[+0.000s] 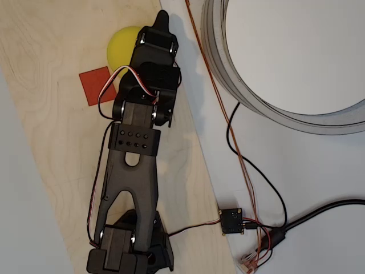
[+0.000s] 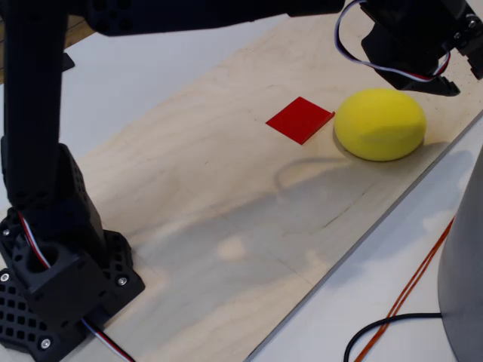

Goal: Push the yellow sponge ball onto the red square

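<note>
Arm pose is being shown from above and from a low side position. In the overhead view, the black arm (image 1: 134, 171) is being seen stretched from its base (image 1: 130, 251) at the bottom edge of the picture, up along the plywood board (image 1: 45, 85), with the forearm and wrist angled slightly to the right and the gripper (image 1: 161, 25) lying over the right side of the yellow sponge ball (image 1: 122, 47). The ball is being partly covered there by the wrist housing, and only its left portion is being shown. In the fixed view, the same ball (image 2: 380, 124) is being seen resting on the board (image 2: 211, 196) near its far right edge, with the gripper (image 2: 445, 84) hanging just above and behind its upper right side; whether contact is being made cannot be told. How far the jaws are standing apart cannot be told in either view, and nothing is being seen held between them. The red square (image 1: 98, 85) is being shown lying flat and slightly tilted on the board, just beside the ball at its lower left in the overhead view; in the fixed view the square (image 2: 299, 118) is lying just left of the ball, with its right corner reaching the ball's left edge. A red, white and black cable (image 1: 128, 74) is being looped over the wrist.
</note>
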